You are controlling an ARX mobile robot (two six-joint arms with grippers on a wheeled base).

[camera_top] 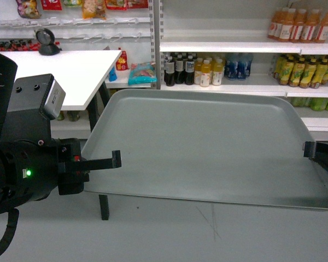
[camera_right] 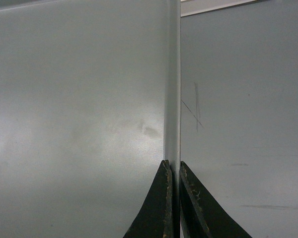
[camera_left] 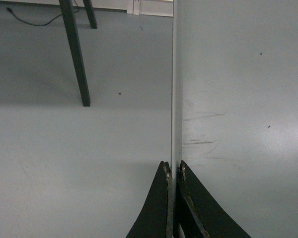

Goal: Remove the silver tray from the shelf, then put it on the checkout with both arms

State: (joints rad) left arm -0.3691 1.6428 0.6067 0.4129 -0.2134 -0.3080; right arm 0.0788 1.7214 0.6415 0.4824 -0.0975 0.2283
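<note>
Black left claw [camera_top: 116,159] and right claw [camera_top: 309,148] each pinch a thin side rim of the silver tray [camera_top: 208,142], held in the air off the shelf [camera_top: 240,82]. If one arm goes faster, it might slip before the desk [camera_top: 65,68].

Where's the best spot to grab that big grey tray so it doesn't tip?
By its two short ends, one gripper from each side. The silver tray is wide, flat and thin, with a low raised rim that closed fingers can pinch. The left gripper and right gripper already clamp opposite rims, which likely keeps it level.
</note>
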